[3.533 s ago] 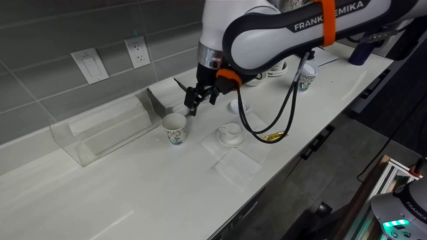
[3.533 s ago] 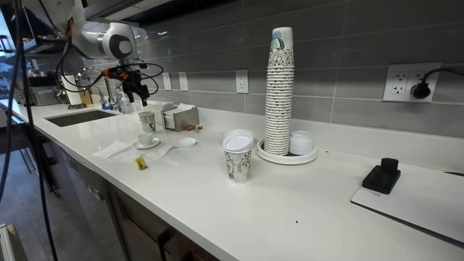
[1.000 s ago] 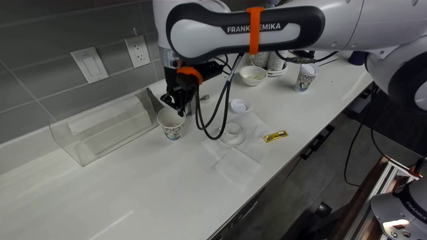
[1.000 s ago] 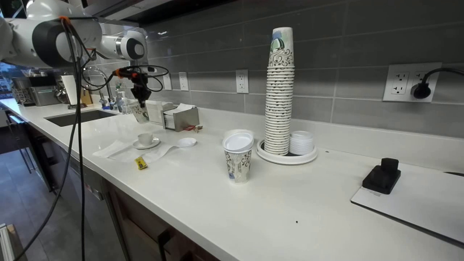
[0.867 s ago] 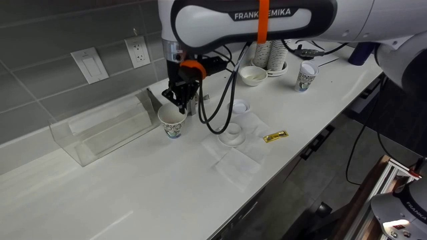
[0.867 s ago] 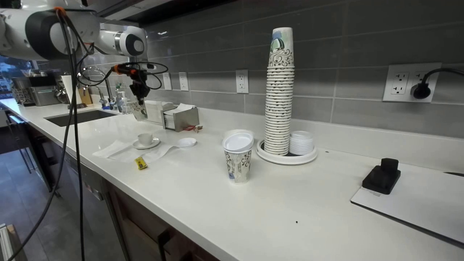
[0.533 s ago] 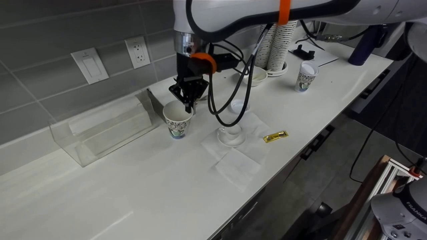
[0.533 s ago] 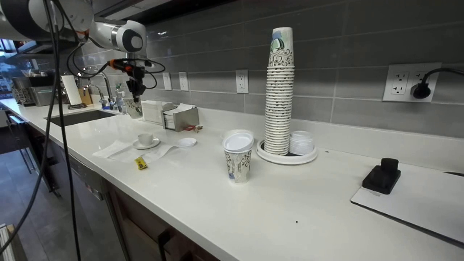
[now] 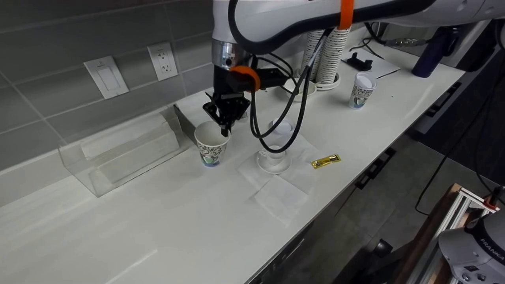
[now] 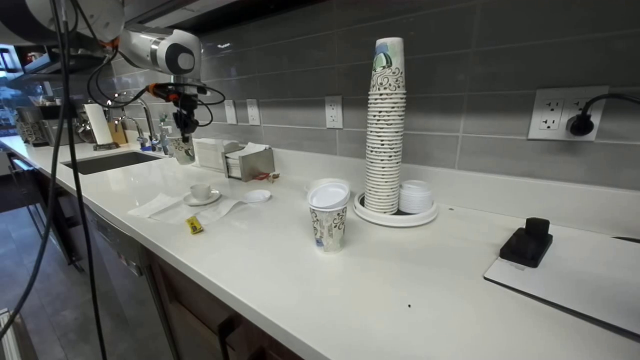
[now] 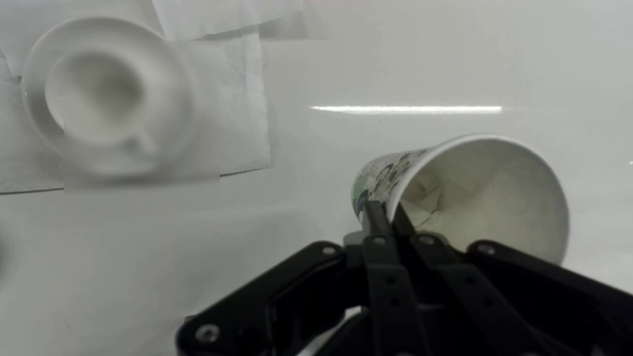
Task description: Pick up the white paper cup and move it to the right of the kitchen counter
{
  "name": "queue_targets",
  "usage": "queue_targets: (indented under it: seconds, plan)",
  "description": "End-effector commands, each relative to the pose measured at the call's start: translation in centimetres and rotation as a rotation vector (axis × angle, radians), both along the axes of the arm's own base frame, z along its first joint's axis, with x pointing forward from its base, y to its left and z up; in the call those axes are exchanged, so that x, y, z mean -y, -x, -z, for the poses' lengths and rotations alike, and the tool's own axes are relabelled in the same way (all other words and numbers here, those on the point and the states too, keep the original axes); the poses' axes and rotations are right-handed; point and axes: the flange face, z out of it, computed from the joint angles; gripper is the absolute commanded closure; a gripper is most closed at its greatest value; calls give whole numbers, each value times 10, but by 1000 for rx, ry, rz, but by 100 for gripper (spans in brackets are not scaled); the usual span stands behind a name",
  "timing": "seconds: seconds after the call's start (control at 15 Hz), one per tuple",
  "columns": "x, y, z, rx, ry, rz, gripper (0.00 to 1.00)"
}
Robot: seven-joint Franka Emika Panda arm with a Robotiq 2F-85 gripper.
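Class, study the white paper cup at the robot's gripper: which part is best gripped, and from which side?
Probably the rim of the white paper cup, from above, one finger inside and one outside. The mouth is open and faces up, leaving room for a finger; the wall looks thin enough to pinch. The gripper holds it so in the wrist view.

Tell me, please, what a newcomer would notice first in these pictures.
The tall stack of paper cups would probably stand out, rising from a round tray near the tiled wall in an exterior view. Next might come the jaws, shut on the rim of the white paper cup, then the yellow packet toward the front edge of the kitchen counter.
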Motion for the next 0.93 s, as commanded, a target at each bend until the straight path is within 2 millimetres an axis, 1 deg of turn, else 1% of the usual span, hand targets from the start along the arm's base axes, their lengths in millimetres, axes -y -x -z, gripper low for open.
queue_targets:
  seconds: [0.0, 0.13, 0.33, 0.47, 0.8, 0.87]
  plan:
    - [21, 9, -2, -18, -7, 65, 99]
    - [43, 23, -2, -33, -17, 143, 99]
    - [69, 35, -7, -47, -41, 295, 99]
    - [86, 45, -6, -44, -55, 393, 99]
    - [124, 87, -3, -34, -65, 641, 99]
    - [108, 57, -1, -39, -41, 542, 99]
